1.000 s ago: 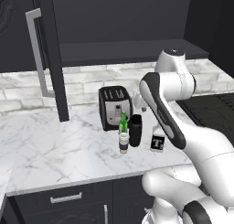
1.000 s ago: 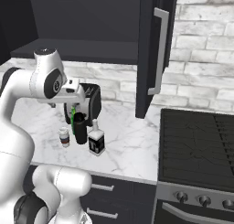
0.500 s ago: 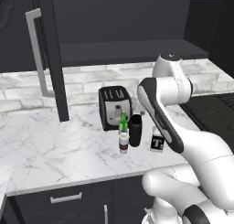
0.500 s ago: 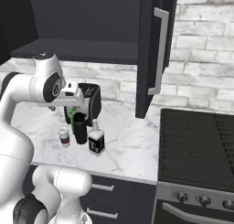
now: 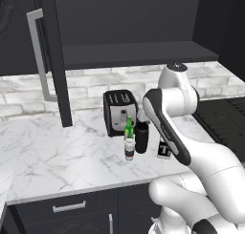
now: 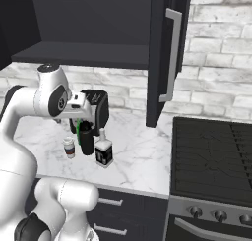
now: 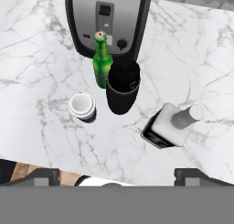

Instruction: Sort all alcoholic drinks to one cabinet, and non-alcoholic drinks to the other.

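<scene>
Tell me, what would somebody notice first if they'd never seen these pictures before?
Probably the big white robot arm bending over the white marble counter, under a dark wall cabinet with its door open. Next, the little huddle of drinks in front of the black-and-silver toaster: a slim green glass beer bottle, a black cylindrical flask, a small white paper coffee cup and a squat pale bottle with a black label.

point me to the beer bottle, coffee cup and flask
beer bottle (image 7: pixel 102 65), hand view, green body
coffee cup (image 7: pixel 82 105), hand view, white lid
flask (image 7: pixel 122 88), hand view, black side wall
</scene>
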Motion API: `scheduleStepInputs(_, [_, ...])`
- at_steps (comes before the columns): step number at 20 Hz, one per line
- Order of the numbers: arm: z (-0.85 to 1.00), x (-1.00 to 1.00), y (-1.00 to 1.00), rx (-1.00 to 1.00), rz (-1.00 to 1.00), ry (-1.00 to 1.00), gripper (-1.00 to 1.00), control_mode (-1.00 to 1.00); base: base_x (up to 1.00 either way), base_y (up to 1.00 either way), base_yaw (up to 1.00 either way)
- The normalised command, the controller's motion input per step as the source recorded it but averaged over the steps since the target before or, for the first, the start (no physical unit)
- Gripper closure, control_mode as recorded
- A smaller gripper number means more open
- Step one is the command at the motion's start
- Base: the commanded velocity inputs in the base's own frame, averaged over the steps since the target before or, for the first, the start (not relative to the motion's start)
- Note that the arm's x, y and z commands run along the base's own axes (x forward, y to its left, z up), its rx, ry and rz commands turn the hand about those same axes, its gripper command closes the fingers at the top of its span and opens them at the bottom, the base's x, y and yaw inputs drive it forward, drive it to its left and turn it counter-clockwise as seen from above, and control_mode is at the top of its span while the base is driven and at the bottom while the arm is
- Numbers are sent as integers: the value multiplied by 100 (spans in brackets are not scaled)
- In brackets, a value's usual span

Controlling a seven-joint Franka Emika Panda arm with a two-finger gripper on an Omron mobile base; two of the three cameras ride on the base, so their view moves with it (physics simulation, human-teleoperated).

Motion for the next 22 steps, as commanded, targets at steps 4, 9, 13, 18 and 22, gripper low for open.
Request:
scheduleStepInputs(4, [-21,4,1,-1,0,-5,-100,-100,0,0,0])
scheduleStepInputs(9, [-18,18,0,0,-2,-1,-100,-100,0,0,0])
scheduleStepInputs(13, [-17,23,0,0,-2,0,-100,-100,0,0,0])
scheduleStepInputs(18, [-15,26,0,0,-1,0,-100,-100,0,0,0])
scheduleStepInputs(22, [-16,25,0,0,-1,0,-100,-100,0,0,0])
